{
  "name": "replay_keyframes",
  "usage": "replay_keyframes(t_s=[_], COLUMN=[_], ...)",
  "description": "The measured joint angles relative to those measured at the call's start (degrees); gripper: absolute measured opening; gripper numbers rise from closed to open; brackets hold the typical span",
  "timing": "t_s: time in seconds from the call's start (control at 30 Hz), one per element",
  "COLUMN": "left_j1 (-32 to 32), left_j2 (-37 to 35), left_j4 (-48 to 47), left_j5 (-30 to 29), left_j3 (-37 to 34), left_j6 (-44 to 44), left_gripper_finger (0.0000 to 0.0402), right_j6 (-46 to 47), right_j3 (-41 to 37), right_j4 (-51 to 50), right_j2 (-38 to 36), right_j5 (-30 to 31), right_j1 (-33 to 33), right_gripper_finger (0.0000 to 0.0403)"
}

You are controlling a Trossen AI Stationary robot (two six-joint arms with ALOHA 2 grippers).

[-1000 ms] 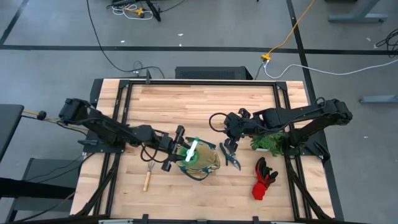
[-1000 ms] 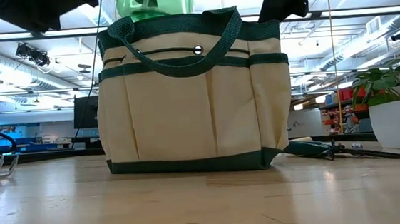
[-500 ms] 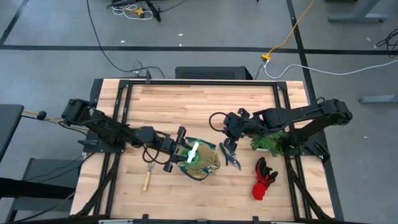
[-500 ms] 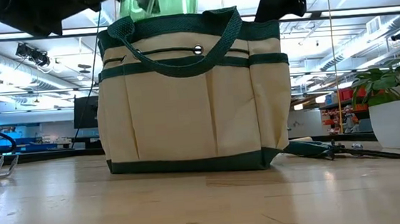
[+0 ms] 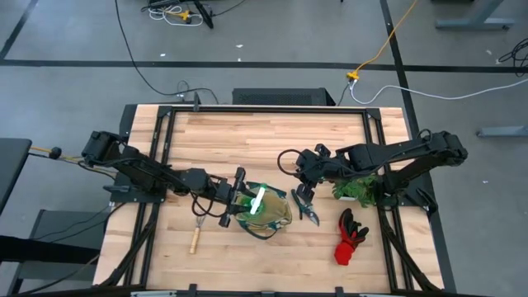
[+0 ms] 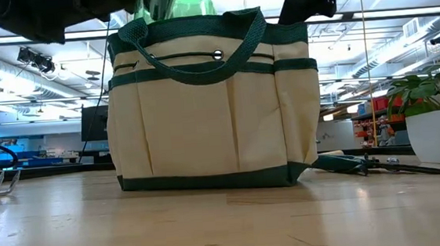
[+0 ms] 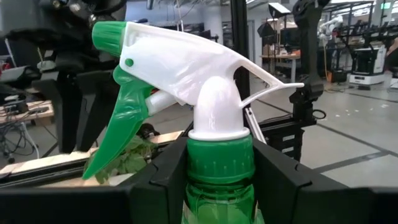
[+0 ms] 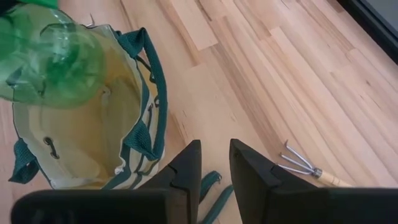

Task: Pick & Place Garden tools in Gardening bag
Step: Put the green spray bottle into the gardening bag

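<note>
The beige gardening bag (image 5: 276, 219) with green trim stands upright on the table (image 5: 264, 132), mouth open. My left gripper (image 5: 246, 200) reaches in level from the left, shut on the green spray bottle (image 5: 256, 200), whose clear green body (image 8: 56, 56) hangs over the bag's mouth (image 8: 93, 137). My right gripper (image 8: 214, 155) hovers over the bag's right end (image 6: 307, 30), open by a narrow gap, with nothing between its fingers. Dark pruning shears (image 5: 308, 208) lie right of the bag, red-black gloves (image 5: 351, 235) farther right. A wooden-handled rake (image 5: 198, 233) lies left of the bag. My left gripper pinches the bottle's green neck collar (image 7: 217, 168), just under the white spray head (image 7: 186, 56), between its two fingers, one on each side. The fingers come in level from the table's left. The bottle hangs upright, clear of the table, its body at the bag's mouth.
A leafy potted plant (image 5: 356, 188) stands under the right arm, near the right edge. The green handles of the pruning shears lie on the table below my right gripper. Bare wood lies along the far half of the table.
My left gripper has sunk slightly with the spray bottle toward the bag's mouth, and the bottle stays upright. The bag has not moved.
</note>
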Motion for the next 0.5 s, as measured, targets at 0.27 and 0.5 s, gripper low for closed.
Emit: replay_keyframes(t_s=[0.27,0.5], left_j1=[0.00,-0.04], left_j2=[0.00,0.00], left_j4=[8.75,10.88], left_j5=[-2.29,-3.40], left_j3=[-6.14,-8.90], left_j6=[-1.41,-2.23], left_gripper_finger=[0.0151,0.0151], right_j6=[-0.02,-0.02], right_j3=[0.00,0.00], right_j4=[0.30,0.61], right_j2=[0.02,0.02], right_j5=[0.00,0.00], right_j1=[0.00,0.00], right_gripper_finger=[0.0087,0.0087])
